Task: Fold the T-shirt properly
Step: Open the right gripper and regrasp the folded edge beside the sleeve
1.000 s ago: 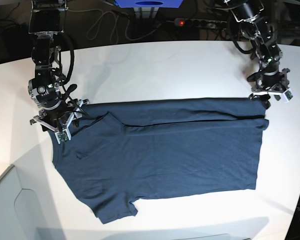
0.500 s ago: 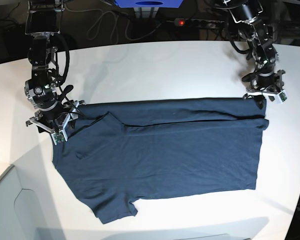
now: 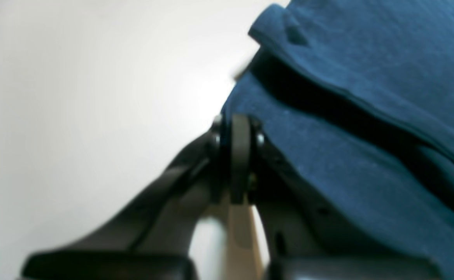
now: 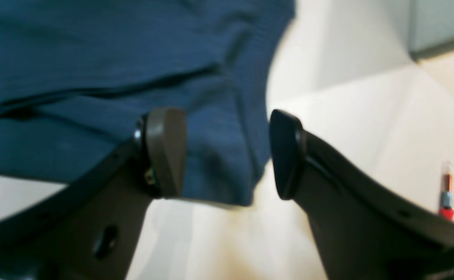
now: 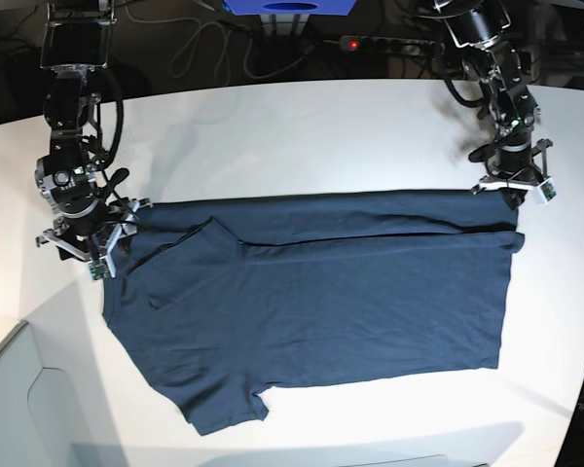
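Outward from the cloth's near-left edge, in the base view, the right arm has drifted a little since the earlier frame, while the left fingers have come together at the opposite end; the T-shirt (image 5: 370,311) itself lies much the same.

At the left of that view, the right gripper (image 4: 227,151) stands with its fingers wide, nothing between them, and the shirt's corner lies beneath and just beyond the gap. Taking the T-shirt as landmark, it spreads across the middle of the desk (image 5: 302,126), its long axis running from one arm to the other, with a folded band along the side nearest the arms.

At its right end, the left gripper (image 3: 232,155) has its fingers narrow, pinched on the corner of that band. The left is the nearer hand, already at the cloth; the right probably needs to settle onto its own corner before both can carry the edge over evenly.
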`<action>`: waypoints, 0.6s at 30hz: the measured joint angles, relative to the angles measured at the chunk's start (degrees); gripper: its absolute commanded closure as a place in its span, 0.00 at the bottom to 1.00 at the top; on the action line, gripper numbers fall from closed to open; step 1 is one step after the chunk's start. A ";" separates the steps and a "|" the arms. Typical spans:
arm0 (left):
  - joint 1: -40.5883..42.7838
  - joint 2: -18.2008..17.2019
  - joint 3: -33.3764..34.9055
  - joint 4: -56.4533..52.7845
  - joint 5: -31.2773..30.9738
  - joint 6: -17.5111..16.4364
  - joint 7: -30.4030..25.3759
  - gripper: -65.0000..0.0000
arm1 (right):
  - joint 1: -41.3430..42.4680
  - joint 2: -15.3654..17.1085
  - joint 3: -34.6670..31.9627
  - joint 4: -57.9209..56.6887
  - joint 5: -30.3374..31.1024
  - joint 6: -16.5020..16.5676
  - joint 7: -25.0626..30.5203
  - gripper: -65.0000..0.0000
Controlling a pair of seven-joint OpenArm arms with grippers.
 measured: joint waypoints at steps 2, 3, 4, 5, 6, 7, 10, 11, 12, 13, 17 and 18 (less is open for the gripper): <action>0.00 0.02 0.00 0.00 -0.02 0.00 -0.02 1.00 | 0.07 0.00 1.31 -0.76 0.02 0.04 0.17 0.50; 0.00 0.02 0.00 0.00 -0.02 0.00 -0.02 1.00 | 0.07 0.00 1.99 -1.49 0.00 0.59 0.31 0.50; 0.00 0.02 0.00 0.00 -0.02 0.00 -0.02 1.00 | 0.07 0.02 2.99 -2.54 -0.35 3.04 0.15 0.50; 0.00 0.02 0.00 0.00 -0.02 0.00 -0.02 1.00 | 0.02 -0.11 4.11 -3.61 -0.50 5.62 0.00 0.50; 0.00 0.02 0.00 0.00 -0.02 0.00 -0.02 1.00 | -0.07 -0.28 5.55 -4.72 -0.17 7.78 0.09 0.51; 0.00 0.02 0.00 0.00 -0.02 0.00 -0.02 1.00 | -0.09 -0.46 6.88 -5.86 0.13 9.11 0.17 0.51; 0.00 0.00 0.00 0.00 0.00 0.00 -0.02 1.00 | -0.13 -0.42 9.62 -7.96 -0.87 10.97 0.00 0.51; 0.00 0.00 -0.02 0.00 0.00 0.00 0.00 1.00 | -0.11 -0.37 10.01 -8.37 -0.90 11.17 -0.02 0.51; 0.00 0.02 0.00 0.00 0.00 0.02 -0.02 1.00 | -0.09 -0.26 9.99 -8.94 -0.85 11.67 0.20 0.51; 0.00 0.02 0.00 0.00 0.00 0.00 -0.02 1.00 | -0.07 -0.28 9.99 -9.51 -0.81 11.98 0.26 0.51; 0.00 0.02 0.00 0.00 0.00 0.00 0.00 1.00 | -0.07 -0.28 9.84 -11.54 -0.15 12.24 1.07 0.51; 0.00 0.02 0.00 0.00 0.00 0.00 -0.02 1.00 | 0.07 -0.26 9.84 -11.82 -0.20 12.24 1.51 0.51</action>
